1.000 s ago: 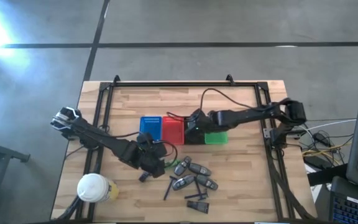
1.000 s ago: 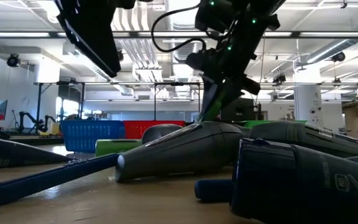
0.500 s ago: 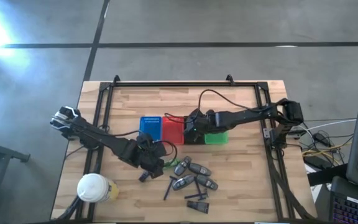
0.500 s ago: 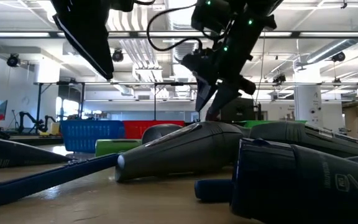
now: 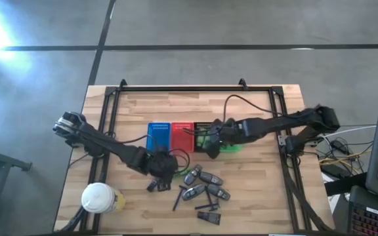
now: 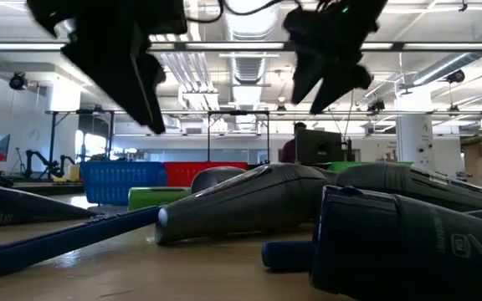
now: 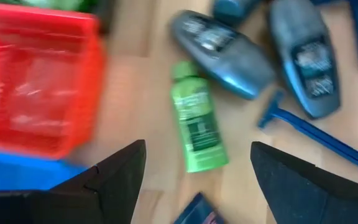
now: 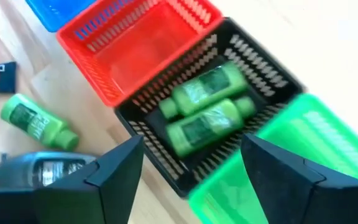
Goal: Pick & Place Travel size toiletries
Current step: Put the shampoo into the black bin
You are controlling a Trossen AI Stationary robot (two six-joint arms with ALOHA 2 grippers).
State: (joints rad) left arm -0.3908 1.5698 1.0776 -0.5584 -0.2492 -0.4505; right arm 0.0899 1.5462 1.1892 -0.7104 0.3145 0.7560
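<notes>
Green little bottle (image 7: pixel 197 124) lies just ahead of the wide-open, empty left gripper (image 7: pixel 194 171); it looks light and smooth, so grab its middle.

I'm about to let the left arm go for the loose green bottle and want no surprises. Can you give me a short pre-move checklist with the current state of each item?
1. Left gripper open: ok, fingers spread wide.
2. Small bright green plastic bottle lined up between those fingers: ok, lying flat on the wooden table.
3. Room around it: ok, a dark grey tube lies near its cap but apart.
4. Right gripper empty: ok, open above the baskets.
5. Black mesh basket has room: ok, two green bottles inside.
6. Arms clear of each other: cannot tell.
</notes>
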